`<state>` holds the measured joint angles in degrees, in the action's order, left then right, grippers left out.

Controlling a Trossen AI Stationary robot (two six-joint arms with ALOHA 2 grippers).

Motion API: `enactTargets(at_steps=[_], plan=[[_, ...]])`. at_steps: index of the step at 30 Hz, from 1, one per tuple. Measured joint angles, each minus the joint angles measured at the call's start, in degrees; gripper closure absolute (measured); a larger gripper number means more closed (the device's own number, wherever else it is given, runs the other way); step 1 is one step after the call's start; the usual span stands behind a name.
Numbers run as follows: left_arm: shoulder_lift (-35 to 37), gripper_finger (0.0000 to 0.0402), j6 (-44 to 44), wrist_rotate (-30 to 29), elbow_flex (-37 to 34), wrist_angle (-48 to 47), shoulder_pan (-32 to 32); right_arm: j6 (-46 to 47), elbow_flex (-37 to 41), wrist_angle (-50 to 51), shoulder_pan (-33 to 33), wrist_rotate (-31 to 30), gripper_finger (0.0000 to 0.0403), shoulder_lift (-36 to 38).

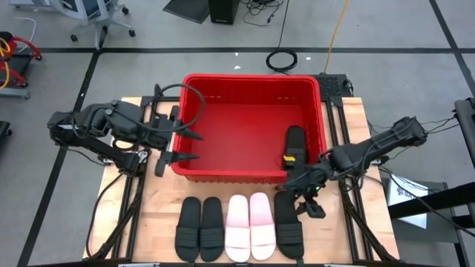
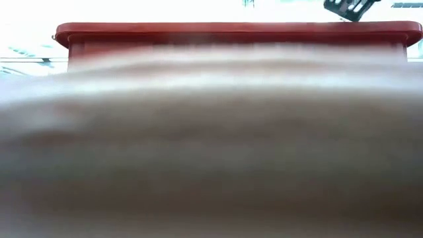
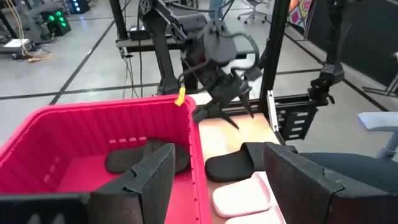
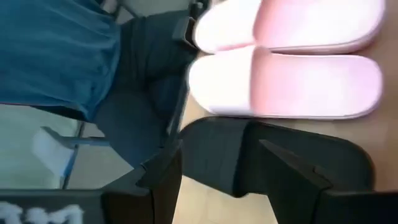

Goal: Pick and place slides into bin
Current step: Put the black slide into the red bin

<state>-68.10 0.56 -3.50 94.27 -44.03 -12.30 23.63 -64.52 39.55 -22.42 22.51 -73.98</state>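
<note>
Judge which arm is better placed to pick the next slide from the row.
Right. The right gripper hangs open directly over the black slide at the row's right end, while the left gripper sits open at the bin's left wall.

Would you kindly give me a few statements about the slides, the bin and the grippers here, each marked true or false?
1. One black slide lies inside the red bin. True.
2. Five slides lie in a row on the table in front of the bin. True.
3. The two pink slides are at the left end of the row. False: they lie between the black pair and the single black slide.
4. The right gripper is shut on a pink slide. False: it is open over the rightmost black slide.
5. The left gripper is open at the bin's left wall. True.
</note>
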Motion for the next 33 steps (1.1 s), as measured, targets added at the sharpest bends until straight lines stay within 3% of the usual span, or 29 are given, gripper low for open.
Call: enactTargets(at_steps=[5, 18, 33], plan=[[-0.85, 0.016, 0.0, 0.25, 0.01, 0.17, -0.23, 1.57, 4.59, -3.17, -1.57, 0.66, 0.021, -1.18], [-1.72, 0.016, -0.17, 0.36, 0.01, -0.42, -0.23, -2.01, 4.55, -4.4, -3.3, -1.67, 0.0211, -0.37], [-1.7, 0.016, -0.04, -1.39, 0.01, -0.35, -0.23, -5.7, 4.53, -5.01, -7.92, -11.04, 0.0211, -0.84]])
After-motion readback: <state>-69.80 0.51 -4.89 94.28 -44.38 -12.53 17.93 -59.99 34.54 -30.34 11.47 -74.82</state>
